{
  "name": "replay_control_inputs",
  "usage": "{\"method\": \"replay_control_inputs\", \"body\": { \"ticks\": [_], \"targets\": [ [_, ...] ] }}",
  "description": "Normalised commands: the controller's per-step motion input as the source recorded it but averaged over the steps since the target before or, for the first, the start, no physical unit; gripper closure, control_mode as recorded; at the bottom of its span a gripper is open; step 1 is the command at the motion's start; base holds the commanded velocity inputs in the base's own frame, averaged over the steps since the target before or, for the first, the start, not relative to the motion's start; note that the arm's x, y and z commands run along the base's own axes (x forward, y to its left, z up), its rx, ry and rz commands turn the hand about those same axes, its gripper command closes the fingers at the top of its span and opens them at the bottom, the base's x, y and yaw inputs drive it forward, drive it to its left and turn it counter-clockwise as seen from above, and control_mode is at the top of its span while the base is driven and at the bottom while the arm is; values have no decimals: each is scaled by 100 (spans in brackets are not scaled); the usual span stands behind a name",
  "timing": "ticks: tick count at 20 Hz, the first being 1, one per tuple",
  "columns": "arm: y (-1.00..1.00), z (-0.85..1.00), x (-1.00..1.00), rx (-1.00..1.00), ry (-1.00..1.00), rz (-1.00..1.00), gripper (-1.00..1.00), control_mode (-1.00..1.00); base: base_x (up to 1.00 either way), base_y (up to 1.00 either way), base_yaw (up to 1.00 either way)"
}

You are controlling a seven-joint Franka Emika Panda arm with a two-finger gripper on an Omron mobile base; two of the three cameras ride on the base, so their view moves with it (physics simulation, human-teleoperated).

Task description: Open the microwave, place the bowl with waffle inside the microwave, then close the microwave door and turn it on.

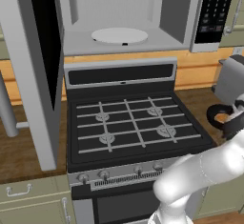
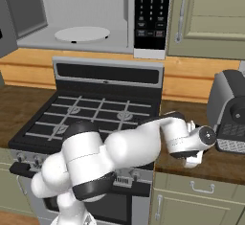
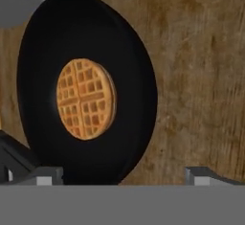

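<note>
**Gripper open above bowl, microwave already open**

Gripper (image 3: 124,177) is spread wide, holding nothing; in the hand view its two finger tips sit at the bottom edge, one under the bowl's lower rim, the other over bare wood. The bowl (image 3: 86,87) lies straight ahead of the hand and mostly within the gap, shifted to one side, so the rim nearest the fingers is the likely grasp spot; hand looks poised almost directly over it. The waffle (image 3: 86,99) lies flat near the bowl's middle, clear of the rim. Bowl is round, no long axis to line up with.

Bowl rests on the wooden counter (image 3: 201,75), on the stretch right of the stove (image 1: 133,123), just in front of the coffee machine. In the left base view the bowl (image 1: 217,116) shows at the right edge with the arm's wrist over it.

The microwave (image 1: 119,23) hangs above the stove, up and to the left of the bowl. The microwave door (image 1: 33,75) is swung fully open on the left side, the white interior and turntable (image 1: 119,35) exposed, the keypad panel (image 1: 217,8) on the right. Judgement: door step done, bowl pickup in hand; next is to close on the rim, then lift up and left across the stove into the cavity. Risk: thin rim grip may tip the bowl and slide the waffle.
</note>
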Motion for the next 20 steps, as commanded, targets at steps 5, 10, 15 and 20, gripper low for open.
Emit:
{"method": "replay_control_inputs", "body": {
  "ticks": [5, 10, 15, 20],
  "targets": [
    [-7, -34, 51, 4, 8, 0, -100, -100, 0, 0, 0],
    [-21, -44, 14, 5, 5, 0, -100, -100, 0, 0, 0],
    [-22, -28, 6, 10, 5, 0, -100, -100, 0, 0, 0],
    [1, -43, 1, 3, 6, 0, 100, -100, 0, 0, 0]
  ]
}}
